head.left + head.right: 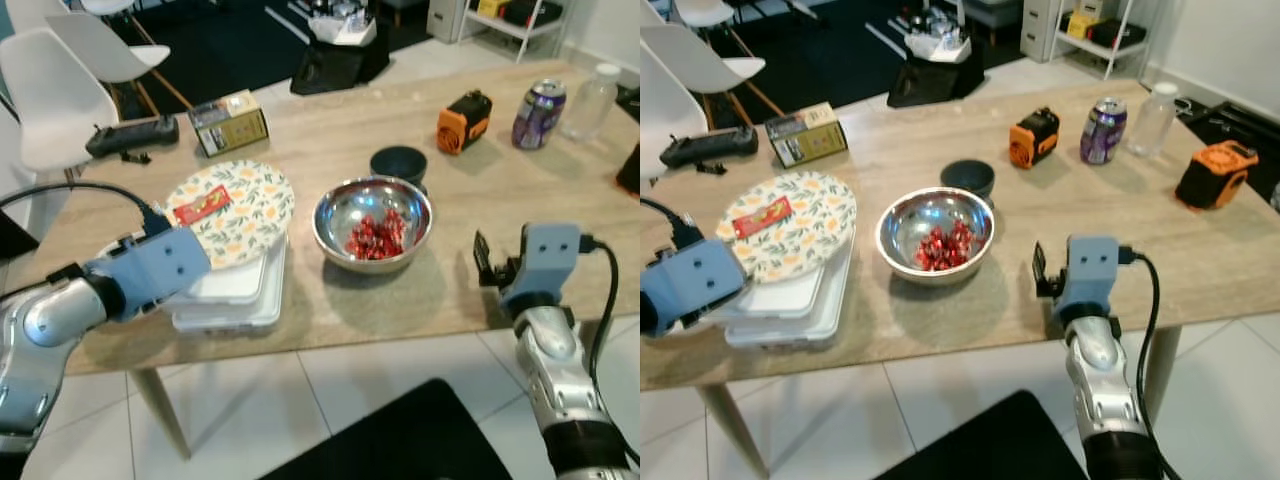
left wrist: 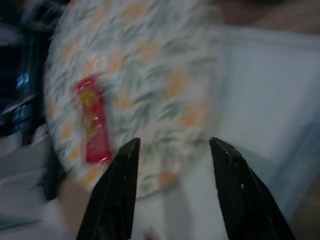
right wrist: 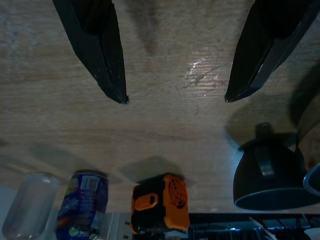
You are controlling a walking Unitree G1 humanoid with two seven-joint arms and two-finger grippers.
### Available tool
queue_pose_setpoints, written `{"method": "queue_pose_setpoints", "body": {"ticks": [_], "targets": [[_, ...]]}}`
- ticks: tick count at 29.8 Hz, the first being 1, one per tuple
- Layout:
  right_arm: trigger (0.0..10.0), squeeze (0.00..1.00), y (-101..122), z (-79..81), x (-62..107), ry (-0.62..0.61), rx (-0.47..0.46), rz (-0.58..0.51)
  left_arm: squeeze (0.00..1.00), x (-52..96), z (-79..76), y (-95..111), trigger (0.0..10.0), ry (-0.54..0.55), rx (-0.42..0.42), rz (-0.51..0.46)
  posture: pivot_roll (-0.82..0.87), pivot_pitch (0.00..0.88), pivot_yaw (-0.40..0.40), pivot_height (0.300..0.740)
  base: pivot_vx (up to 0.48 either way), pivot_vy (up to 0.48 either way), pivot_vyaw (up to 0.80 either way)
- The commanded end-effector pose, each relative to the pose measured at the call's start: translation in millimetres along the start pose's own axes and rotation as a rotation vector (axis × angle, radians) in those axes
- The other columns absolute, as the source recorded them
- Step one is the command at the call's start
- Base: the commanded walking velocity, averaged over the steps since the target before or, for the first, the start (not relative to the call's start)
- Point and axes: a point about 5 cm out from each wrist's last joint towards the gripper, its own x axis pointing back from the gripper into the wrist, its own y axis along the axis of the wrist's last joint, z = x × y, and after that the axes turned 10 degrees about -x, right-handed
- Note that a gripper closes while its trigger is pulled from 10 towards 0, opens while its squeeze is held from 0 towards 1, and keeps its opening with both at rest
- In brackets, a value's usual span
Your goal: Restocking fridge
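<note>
A floral plate with a red packet on it lies tilted on a stack of white lidded containers at the table's left front. My left gripper is open, its fingertips at the plate's near edge, one on each side of it. A steel bowl of small red pieces stands in the middle. My right gripper is open and holds nothing, low over bare wood at the table's front right. A purple can and a clear bottle stand at the far right.
A small dark bowl sits behind the steel bowl. An orange-black device lies near the can, another at the right edge. A box and a black controller lie at the far left. White chairs stand beyond.
</note>
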Motion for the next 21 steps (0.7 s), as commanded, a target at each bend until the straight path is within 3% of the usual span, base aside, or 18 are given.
{"method": "queue_pose_setpoints", "body": {"ticks": [1, 6, 8, 10, 17, 21], "targets": [[10.0, 0.00, -7.9, -0.1, 4.1, -0.002, -0.001, 0.028, 0.00, 6.7, -0.3, 9.4, 10.0, -0.074, -0.012, -0.026, 0.09, 0.209, 0.099, 0.737, 0.000, 0.000, 0.00], [10.0, 0.00, -8.7, 1.4, 3.6, 0.002, -0.001, 0.030, 0.00, 9.8, -1.3, 17.6, 10.0, -0.121, -0.016, -0.063, 0.09, 0.207, 0.098, 0.737, 0.000, 0.000, 0.00], [10.0, 0.00, -9.2, 3.3, 2.7, 0.010, -0.003, 0.032, 0.00, 15.9, 2.8, 18.3, 10.0, -0.163, -0.099, -0.057, 0.09, 0.205, 0.098, 0.737, 0.000, 0.000, 0.00], [10.0, 0.00, -9.2, 3.3, 2.7, 0.010, -0.003, 0.032, 0.00, 15.9, 2.8, 18.3, 10.0, -0.163, -0.099, -0.057, 0.09, 0.205, 0.098, 0.737, 0.000, 0.000, 0.00], [10.0, 0.00, -9.5, 5.4, 1.7, 0.016, -0.007, 0.031, 0.00, 20.3, -10.1, -25.8, 10.0, -0.169, -0.073, 0.134, 0.09, 0.193, 0.097, 0.737, 0.000, 0.000, 0.00], [10.0, 0.00, -9.5, 5.2, 1.7, 0.017, -0.006, 0.031, 0.00, 17.9, -13.6, -32.1, 9.7, -0.163, -0.058, 0.148, 0.09, 0.193, 0.094, 0.737, 0.000, 0.000, 0.00]]}}
